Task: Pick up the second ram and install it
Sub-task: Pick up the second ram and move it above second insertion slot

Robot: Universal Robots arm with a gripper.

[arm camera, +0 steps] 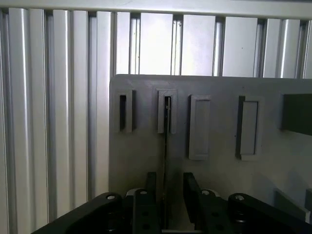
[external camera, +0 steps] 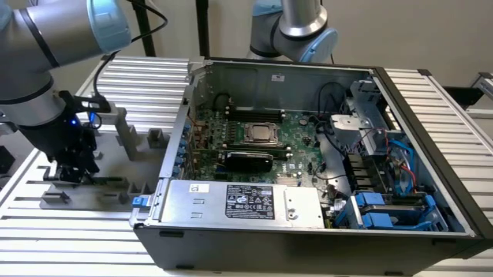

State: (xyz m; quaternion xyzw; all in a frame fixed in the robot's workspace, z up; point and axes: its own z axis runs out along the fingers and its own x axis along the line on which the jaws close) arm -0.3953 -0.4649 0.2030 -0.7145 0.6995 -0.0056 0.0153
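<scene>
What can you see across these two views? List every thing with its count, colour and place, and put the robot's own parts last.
table: one, silver, ribbed, under everything
tray: one, grey, on the table at the exterior view's left of the case
ram: one, dark, standing edge-on in a tray slot
case: one, dark grey, open, mid-table
motherboard: one, green, on the case floor
power supply: one, silver with a black label, along the case's near side
caddies: at least two, blue, in the case's near corner at the exterior view's right
arm: grey with light-blue caps, above the tray; a like section rises behind the case
end effector: one, black, open, astride the ram
</scene>
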